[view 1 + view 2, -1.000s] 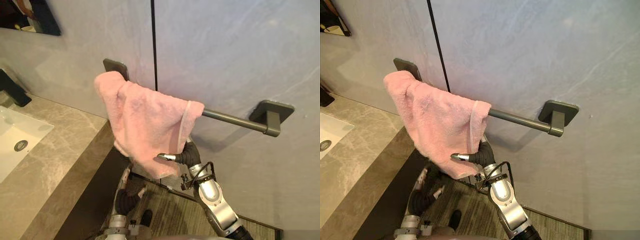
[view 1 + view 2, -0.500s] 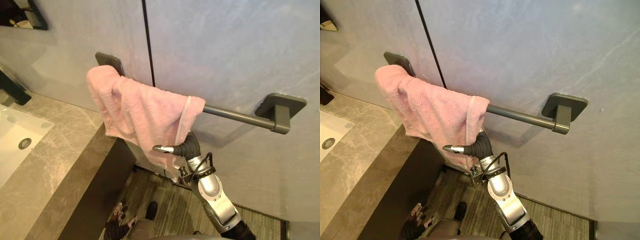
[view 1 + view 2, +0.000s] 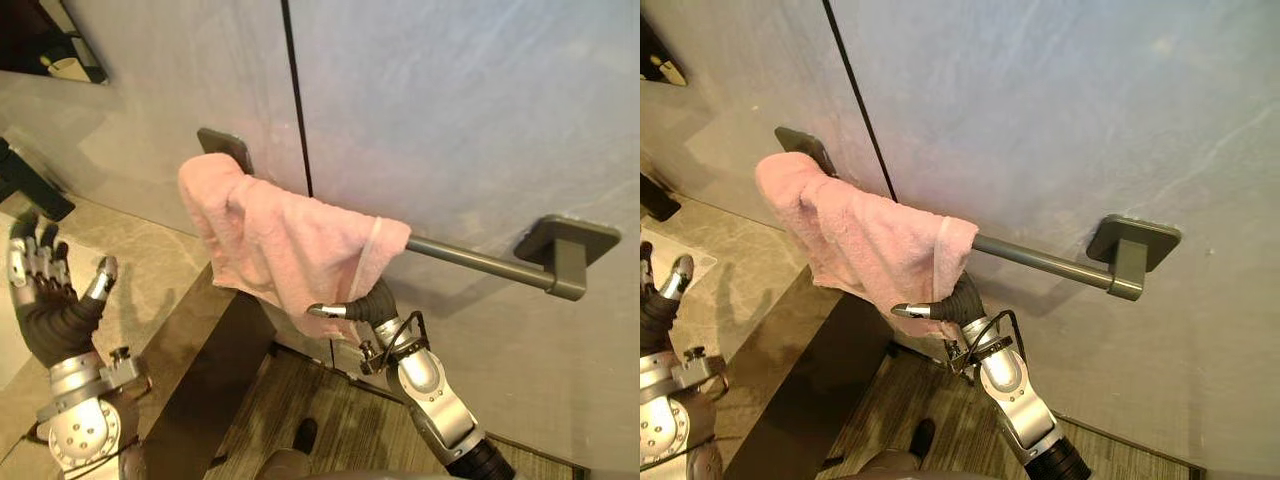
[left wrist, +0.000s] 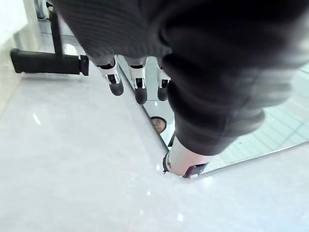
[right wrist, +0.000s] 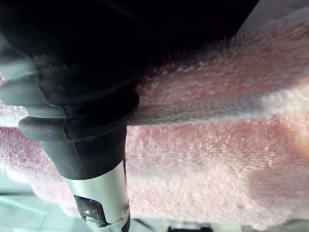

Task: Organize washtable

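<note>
Eye views: the pink towel hangs bunched over the grey wall bar. The right hand is at its lower edge, fingers hidden behind cloth, so its grip cannot be told. The left hand is raised over the marble counter.

Left wrist view: straight fingers — holding nothing.

Right wrist view: the thumb lies against the towel.

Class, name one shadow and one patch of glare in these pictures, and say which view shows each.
Left eye view: the towel bar throws a soft shadow on the grey wall just below it. Left wrist view: small bright glints dot the pale glossy surface.
</note>
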